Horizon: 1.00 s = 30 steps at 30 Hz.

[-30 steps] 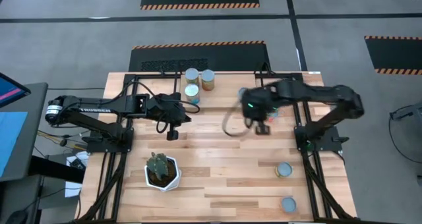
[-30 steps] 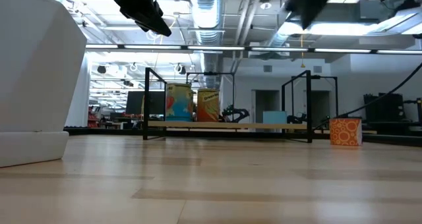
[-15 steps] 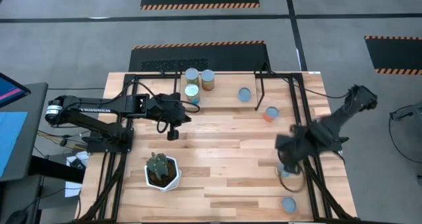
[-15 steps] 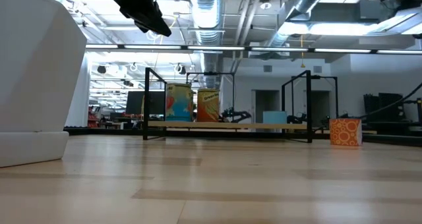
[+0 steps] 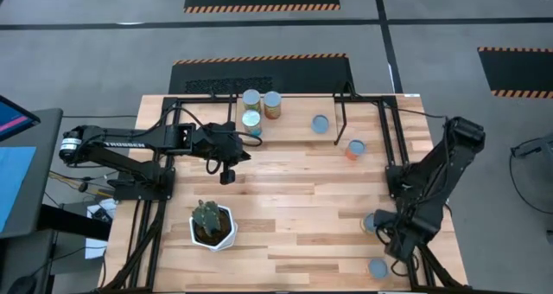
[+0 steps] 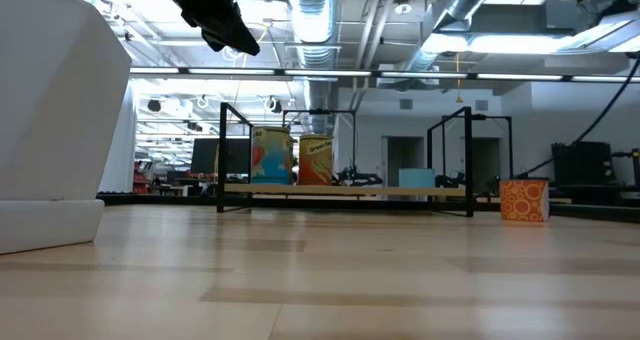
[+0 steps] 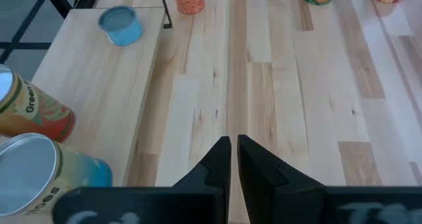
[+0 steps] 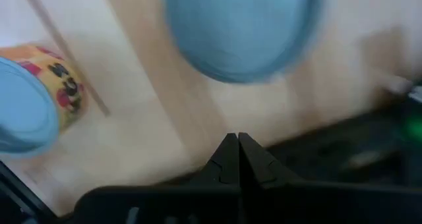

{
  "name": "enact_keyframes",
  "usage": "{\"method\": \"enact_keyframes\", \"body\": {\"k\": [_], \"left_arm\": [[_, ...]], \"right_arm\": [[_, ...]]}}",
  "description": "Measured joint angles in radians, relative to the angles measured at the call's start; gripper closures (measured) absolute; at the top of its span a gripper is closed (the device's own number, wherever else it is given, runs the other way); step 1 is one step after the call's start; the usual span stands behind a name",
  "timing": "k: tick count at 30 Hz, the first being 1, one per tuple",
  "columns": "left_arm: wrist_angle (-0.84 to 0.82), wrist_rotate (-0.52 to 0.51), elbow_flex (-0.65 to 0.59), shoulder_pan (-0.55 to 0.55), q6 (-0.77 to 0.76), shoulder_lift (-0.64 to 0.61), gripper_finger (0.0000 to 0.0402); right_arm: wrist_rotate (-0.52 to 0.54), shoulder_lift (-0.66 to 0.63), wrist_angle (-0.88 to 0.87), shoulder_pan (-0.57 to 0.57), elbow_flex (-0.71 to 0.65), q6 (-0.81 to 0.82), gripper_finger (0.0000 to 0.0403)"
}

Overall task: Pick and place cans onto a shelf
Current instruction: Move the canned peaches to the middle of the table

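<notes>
The right claw (image 5: pixel 390 242) has swung away from the shelf (image 5: pixel 294 121) to the near cans (image 5: pixel 378 267) on the surface, pressed together and empty, ready to fetch another, while the left claw (image 5: pixel 226 175) waits shut.

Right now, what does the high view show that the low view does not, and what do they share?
Only the high view shows the cactus, the right pincer shut and empty near the table's front right corner, and two blue-topped cans beside it.

Only the low view shows the room behind, with ceiling pipes, and the can labels side-on.

Both show the shelf with cans on it, the orange can standing off the shelf, and the left pincer above the table.
</notes>
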Motion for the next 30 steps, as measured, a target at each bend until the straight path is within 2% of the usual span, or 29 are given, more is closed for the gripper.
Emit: {"method": "enact_keyframes", "body": {"k": [6, 11, 14, 21, 24, 27, 30], "left_arm": [[0.003, 0.0, 0.0, 0.0, 0.0, 0.0, 0.0383], [0.003, 0.0, 0.0, 0.0, -0.001, 0.0, 0.0383], [0.003, 0.0, 0.0, 0.0, -0.004, 0.0, 0.0383], [0.003, 0.0, 0.0, 0.0, -0.008, 0.0, 0.0383], [0.003, 0.0, 0.0, 0.0, 0.004, 0.0, 0.0383], [0.003, 0.0, 0.0, 0.0, 0.003, 0.0, 0.0383], [0.003, 0.0, 0.0, 0.0, 0.003, 0.0, 0.0383]], "right_arm": [[0.026, 0.101, 0.061, -0.084, -0.056, -0.072, 0.0398], [0.232, 0.142, 0.117, -0.275, -0.08, -0.201, 0.0395], [0.246, 0.111, 0.104, -0.327, -0.051, -0.227, 0.0389], [0.236, 0.027, 0.169, -0.265, -0.04, -0.232, 0.0397], [0.24, 0.026, 0.187, -0.306, -0.047, -0.27, 0.0398], [0.251, 0.026, 0.312, -0.4, -0.082, -0.4, 0.0396], [0.403, 0.026, 0.413, -0.488, -0.088, -0.521, 0.0398]]}}
